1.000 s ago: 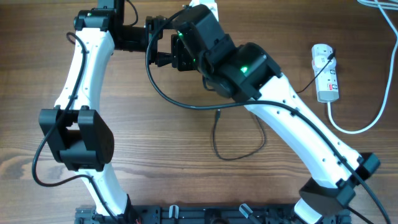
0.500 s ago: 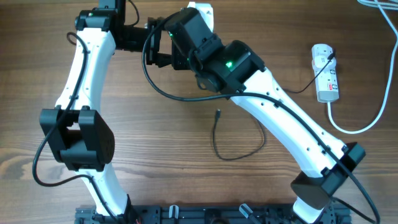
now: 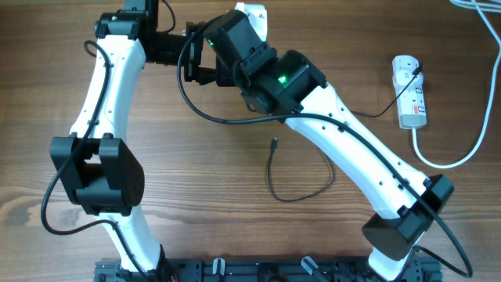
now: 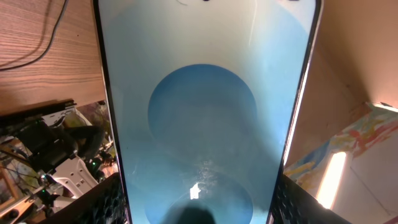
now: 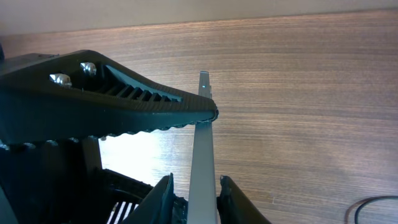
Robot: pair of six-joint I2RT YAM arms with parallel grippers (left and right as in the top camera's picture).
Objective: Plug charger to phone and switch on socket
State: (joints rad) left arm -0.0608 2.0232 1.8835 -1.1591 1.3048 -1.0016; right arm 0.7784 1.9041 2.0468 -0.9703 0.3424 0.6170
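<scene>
Evidently, right claw straddles the phone gripped by left claw.

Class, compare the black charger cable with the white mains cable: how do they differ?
The charger is black and thin; the mains cable is white and thicker. The charger's free end lies loose; the mains cable runs off the picture's edge. Both lead to the socket.

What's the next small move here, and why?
Likely close the right gripper on the phone: its jaws straddle the phone's thin edge with a slight gap, while the left gripper holds it. The charger lies untouched on the table, so one arm must be freed.
</scene>
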